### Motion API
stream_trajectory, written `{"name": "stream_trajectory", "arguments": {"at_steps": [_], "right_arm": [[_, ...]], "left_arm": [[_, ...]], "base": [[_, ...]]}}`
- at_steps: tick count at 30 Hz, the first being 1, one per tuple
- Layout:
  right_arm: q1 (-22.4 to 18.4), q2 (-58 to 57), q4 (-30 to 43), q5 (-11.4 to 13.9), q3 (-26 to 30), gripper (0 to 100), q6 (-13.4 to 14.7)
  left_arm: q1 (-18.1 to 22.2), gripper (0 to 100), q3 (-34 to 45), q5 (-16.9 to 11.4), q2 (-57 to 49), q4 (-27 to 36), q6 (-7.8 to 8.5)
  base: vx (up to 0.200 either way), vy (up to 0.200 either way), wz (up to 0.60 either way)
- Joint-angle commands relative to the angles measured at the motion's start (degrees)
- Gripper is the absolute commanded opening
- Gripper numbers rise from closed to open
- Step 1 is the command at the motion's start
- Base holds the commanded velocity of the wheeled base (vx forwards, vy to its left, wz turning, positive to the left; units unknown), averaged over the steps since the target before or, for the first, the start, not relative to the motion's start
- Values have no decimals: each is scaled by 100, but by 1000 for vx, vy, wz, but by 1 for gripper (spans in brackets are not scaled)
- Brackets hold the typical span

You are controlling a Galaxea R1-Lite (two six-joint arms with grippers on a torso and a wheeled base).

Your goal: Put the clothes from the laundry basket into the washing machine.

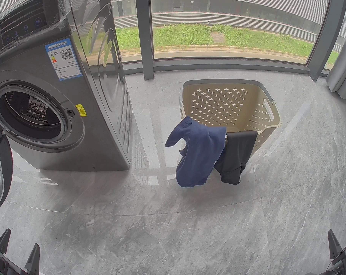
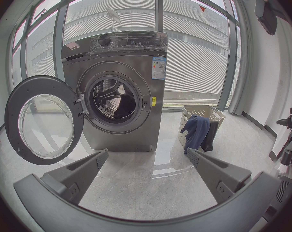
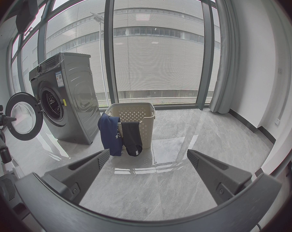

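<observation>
The washing machine is metallic grey, with a blue-and-white label and a small yellow sticker on its front. Its door has a black rim. The laundry basket is beige, pierced with a pattern of small stars. The navy garment is dark blue with a small white print, and the black garment is plain black. The floor is pale grey with marble veining.

The polished grey stone-patterned floor carries 2 things. A grey front-loading washing machine stands at the far left. A beige plastic laundry basket stands to its right, apart from it, with bare floor between.
</observation>
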Motion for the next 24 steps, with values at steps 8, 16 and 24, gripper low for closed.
{"name": "stream_trajectory", "arguments": {"at_steps": [8,16,24], "right_arm": [[22,-93,-3,6,101,100,-4],[-4,-93,-3,-12,101,100,-4],[22,-93,-3,-3,101,100,5]], "left_arm": [[-5,100,101,3,-75,-5,-8],[-5,100,101,3,-75,3,-17],[-5,100,101,11,-75,-5,-8]], "base": [[0,-175,0],[0,0,0],[0,-25,225]]}}
